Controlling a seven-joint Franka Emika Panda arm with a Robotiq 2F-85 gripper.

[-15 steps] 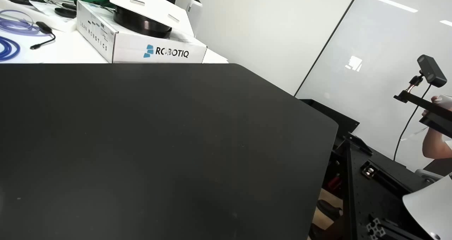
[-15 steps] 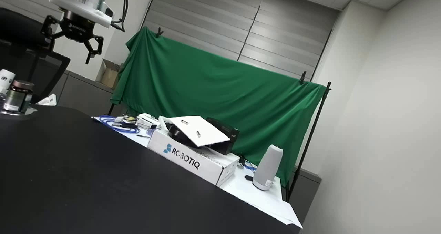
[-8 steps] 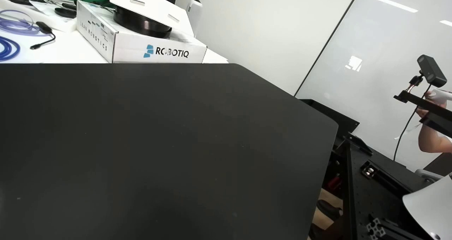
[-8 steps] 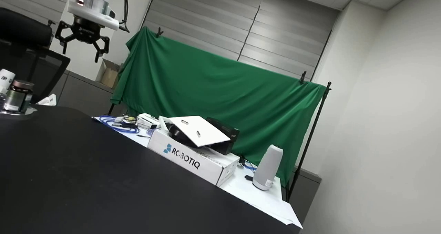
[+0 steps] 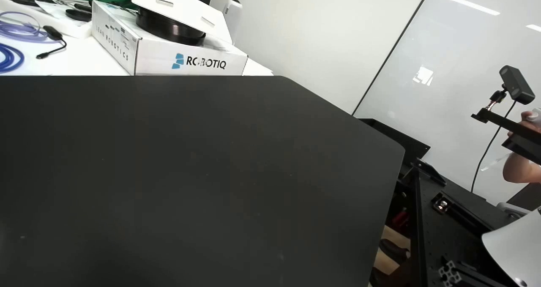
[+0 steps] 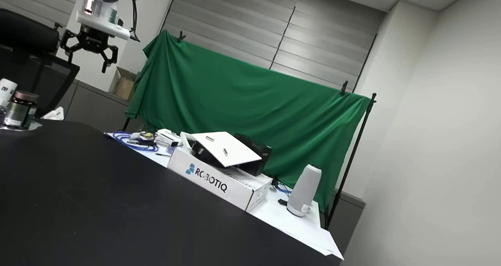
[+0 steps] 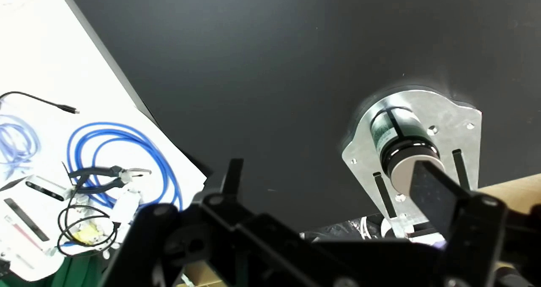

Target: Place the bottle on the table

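The bottle [image 7: 408,130] stands on a silver metal plate in the wrist view. It has a grey-green body with a light label band and a brownish cap. It also stands at the far left in an exterior view [image 6: 19,111]. The table [image 7: 270,75] is the large matte black top and shows in both exterior views [image 5: 203,168] [image 6: 137,203]. My gripper [image 6: 87,62] is open and empty, in the air above and to the right of the bottle in that view. In the wrist view my gripper [image 7: 329,168] has its right finger overlapping the cap, with the bottle below.
The metal plate [image 7: 454,124] lies at the table's edge. A white item [image 6: 7,89] stands beside the bottle. A white surface bears a Robotiq box [image 6: 219,180], blue cables [image 7: 122,131] and pliers [image 7: 97,173]. A person's arm [image 5: 517,168] shows at the right.
My open gripper first moved right, then slightly back left and a little lower, and hangs straighter than one second ago. The person's hand shifted slightly. The bottle has not moved.
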